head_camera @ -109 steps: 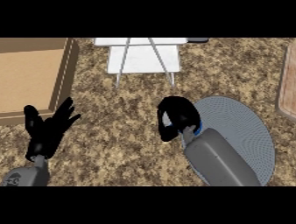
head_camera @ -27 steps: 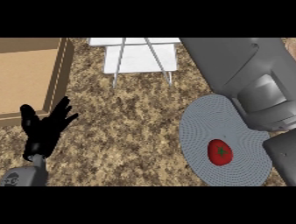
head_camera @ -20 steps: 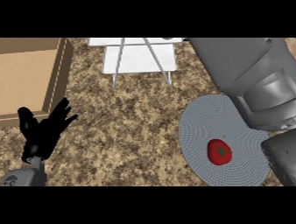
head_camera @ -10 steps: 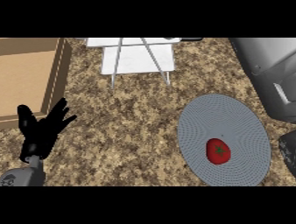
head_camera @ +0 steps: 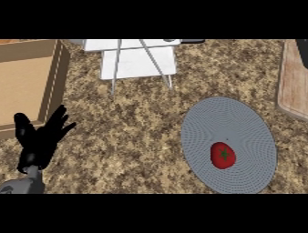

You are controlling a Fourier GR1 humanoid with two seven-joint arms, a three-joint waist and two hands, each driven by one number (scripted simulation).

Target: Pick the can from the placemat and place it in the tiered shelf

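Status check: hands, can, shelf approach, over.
Left hand open, resting lower left. Right hand not clearly seen. No can, just a red tomato, on the grey placemat. White tiered shelf at top, nothing blocking.

A kitchen, by every sign on view. The tabletop [head_camera: 136,132] is speckled brown-and-tan stone, the granite look of a kitchen worktop, and it fills the scene from edge to edge. At its right edge lies a pale wooden cutting board [head_camera: 298,91] with a rounded corner. Toward the near right sits a round grey woven placemat [head_camera: 241,123], and on it a red tomato [head_camera: 222,154] with a green stem, touching the mat. At the far edge stands a white tiered shelf [head_camera: 138,61] on thin metal legs. Along the left edge there is a tan wooden tray [head_camera: 22,86] with raised walls.
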